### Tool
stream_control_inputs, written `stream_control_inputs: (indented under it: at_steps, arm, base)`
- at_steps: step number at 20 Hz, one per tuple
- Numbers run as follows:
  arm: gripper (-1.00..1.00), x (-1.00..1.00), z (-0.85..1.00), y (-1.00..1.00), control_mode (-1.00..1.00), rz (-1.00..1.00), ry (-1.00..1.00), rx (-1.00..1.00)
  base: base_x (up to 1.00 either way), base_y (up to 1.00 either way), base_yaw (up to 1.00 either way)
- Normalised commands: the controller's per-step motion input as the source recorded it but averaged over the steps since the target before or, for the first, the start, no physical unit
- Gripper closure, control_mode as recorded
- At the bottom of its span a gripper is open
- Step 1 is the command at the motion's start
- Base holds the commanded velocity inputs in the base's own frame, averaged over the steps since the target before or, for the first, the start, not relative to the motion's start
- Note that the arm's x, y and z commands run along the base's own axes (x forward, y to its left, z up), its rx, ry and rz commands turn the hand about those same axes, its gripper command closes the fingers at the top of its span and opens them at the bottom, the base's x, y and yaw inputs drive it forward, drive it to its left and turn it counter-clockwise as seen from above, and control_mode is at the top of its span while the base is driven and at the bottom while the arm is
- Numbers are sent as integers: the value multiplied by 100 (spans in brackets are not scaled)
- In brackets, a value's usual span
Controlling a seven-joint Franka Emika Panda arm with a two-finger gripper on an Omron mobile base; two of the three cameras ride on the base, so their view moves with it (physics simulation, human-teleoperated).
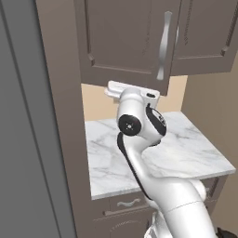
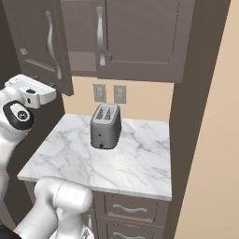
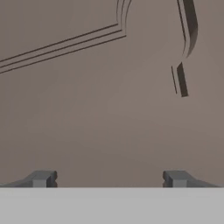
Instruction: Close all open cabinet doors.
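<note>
Gripper (image 3: 109, 178): hand view, fingertips (image 3: 41, 178) spread wide apart at 6 o'clock, nothing between them. Directly ahead, filling the field, the face of the left cabinet door (image 3: 109, 109); its recessed panel corner lies at 12 o'clock, its silver handle (image 3: 189, 30) at 1 o'clock.

Left base view: left cabinet door (image 1: 125, 37) at 12 o'clock, swung ajar, its lower edge hanging just over the white hand. Right cabinet door (image 1: 204, 37) at 1 o'clock, seemingly flush. Marble counter (image 1: 186, 148) at 4 o'clock.

Right base view: left cabinet door (image 2: 37, 42) at 10 o'clock, standing out from the cabinet front toward the arm; right cabinet door (image 2: 140, 37) at 12 o'clock, shut. Toaster (image 2: 106, 125) at centre on the counter.

Handling note, as a judgement: press the fingertips squarely on the door's flat lower rail, away from the hinge side, and push steadily until the door sits flush.
</note>
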Motion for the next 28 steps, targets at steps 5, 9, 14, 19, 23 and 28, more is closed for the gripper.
stream_control_inputs:
  at_steps: [5,9,14,19,23,28]
  arm:
    - [-100,26,0,-35,-100,0,0,0]
    - [-100,31,0,-34,-100,0,0,0]
    - [-100,35,0,-31,-100,0,0,0]
    - [-100,43,0,-29,-100,0,0,0]
    - [-100,41,0,-25,-100,5,0,0]
    - [-100,38,0,-16,-100,8,0,0]
  base:
    - [0,0,0]
    - [0,0,0]
    - [0,0,0]
    - [0,0,0]
    - [0,0,0]
    - [0,0,0]
